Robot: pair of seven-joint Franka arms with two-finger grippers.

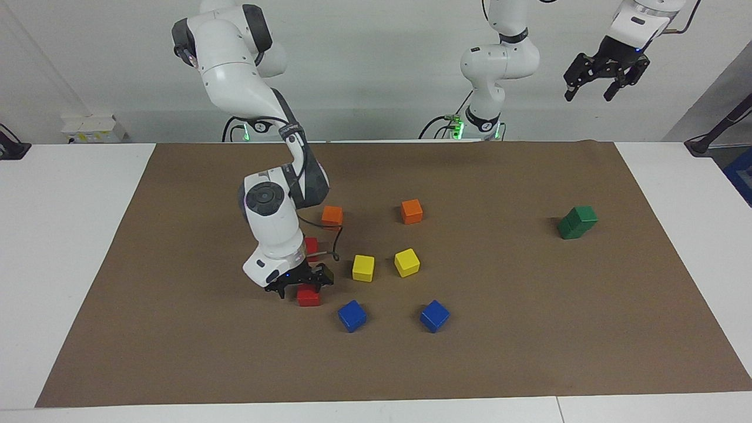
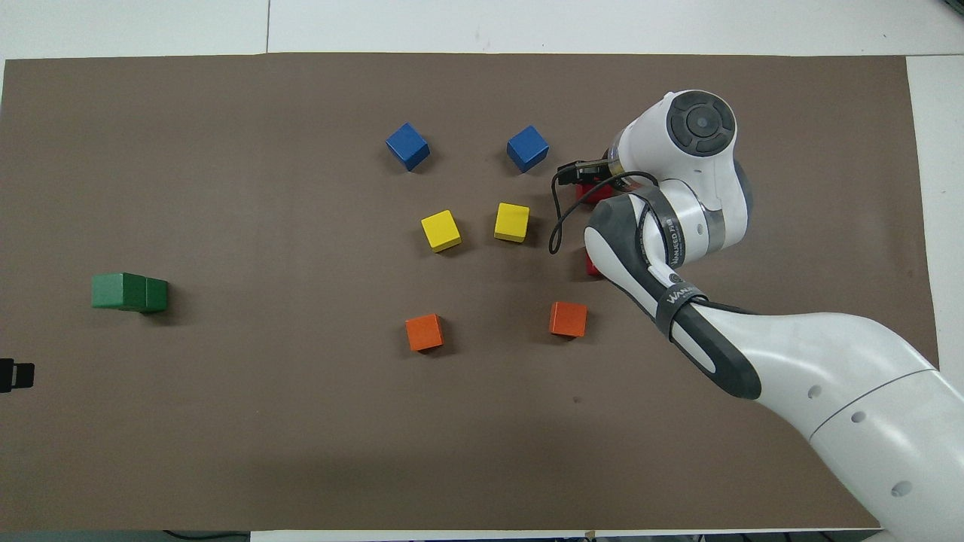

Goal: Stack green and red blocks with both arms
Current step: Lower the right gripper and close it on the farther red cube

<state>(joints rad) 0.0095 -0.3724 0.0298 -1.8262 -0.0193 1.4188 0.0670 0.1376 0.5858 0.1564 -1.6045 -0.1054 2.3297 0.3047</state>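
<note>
- Descending in the facing view: the right tool (image 1: 299, 285) is sitting low over the red block (image 1: 308, 298) lying farther from the robots, beside a blue cube (image 1: 352, 315). Fingers are spread to either side of the block's top; whether they are already touching it, I cannot tell. Nothing is lifted yet.
- Second red block (image 1: 311, 247) is lying on the brown mat (image 1: 529, 329) nearer to the robots, partly hidden by the right arm's wrist.
- Green blocks (image 1: 577, 222) are standing stacked, one slightly askew on the other, toward the left arm's end of the counter. That half of the task is looking done.
- Left tool (image 1: 605, 73) is waiting high in the air, fingers apart, holding nothing.
- Judging the step: the fingers are wanting to go further down the block's sides and centre on it before closing, since a high or off-centre pinch is likely to twist the glossy cube.
- Overhead view: the right arm (image 2: 678, 226) is covering most of both red blocks; only slivers are showing, one (image 2: 591, 194) under the tool, one (image 2: 590, 263) nearer the robots.
- Yellow cube (image 2: 511, 222) and orange cube (image 2: 568, 319) are lying near; the carry is best lifted well above them.
</note>
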